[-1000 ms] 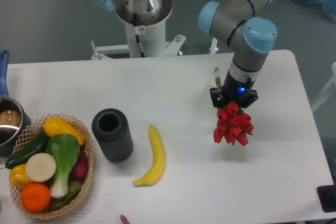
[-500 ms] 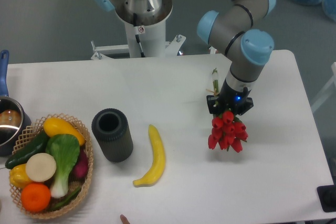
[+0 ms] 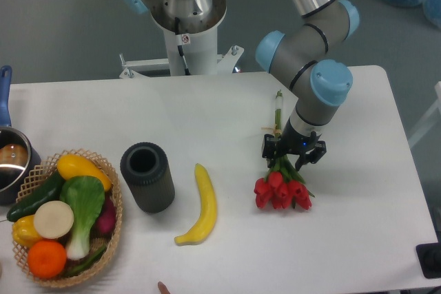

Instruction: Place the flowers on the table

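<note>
Below gripper (image 3: 292, 151): flowers (image 3: 282, 191), buds on table (image 3: 207, 108) | gripper clasps their stems

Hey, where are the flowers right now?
The flowers are right of centre on the table, red heads just under the tool, right of the banana.

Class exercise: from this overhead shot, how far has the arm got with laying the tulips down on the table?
Done: the flowers are low over the table, between the banana and its right edge, red buds apparently touching it. In hand: the gripper is around the stems; whether the jaws have opened cannot be told. Left: release and retreat.
</note>
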`<state>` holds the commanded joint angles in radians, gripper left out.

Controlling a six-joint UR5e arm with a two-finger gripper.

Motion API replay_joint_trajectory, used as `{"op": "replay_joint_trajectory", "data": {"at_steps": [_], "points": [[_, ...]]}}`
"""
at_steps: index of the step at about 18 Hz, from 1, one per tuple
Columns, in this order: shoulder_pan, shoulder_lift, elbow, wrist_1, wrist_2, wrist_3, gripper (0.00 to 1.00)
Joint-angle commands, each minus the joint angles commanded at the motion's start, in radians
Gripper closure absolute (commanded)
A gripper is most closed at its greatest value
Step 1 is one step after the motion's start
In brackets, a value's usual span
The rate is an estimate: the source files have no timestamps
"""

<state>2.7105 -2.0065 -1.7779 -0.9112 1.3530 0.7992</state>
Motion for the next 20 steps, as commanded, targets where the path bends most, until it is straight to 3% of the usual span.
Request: {"op": "replay_joint_trajectory", "data": {"at_steps": [3, 9, 14, 20], "points": [[0.002, 0.024, 0.009, 0.0, 0.003, 0.003, 0.0], [0.009, 0.049, 0.101, -0.008, 0.081, 0.046, 0.0], [0.058, 0.077, 0.103, -0.014, 0.114, 0.317, 0.0], [0.092, 0.094, 0.098, -0.017, 0.12, 0.498, 0.0]]}}
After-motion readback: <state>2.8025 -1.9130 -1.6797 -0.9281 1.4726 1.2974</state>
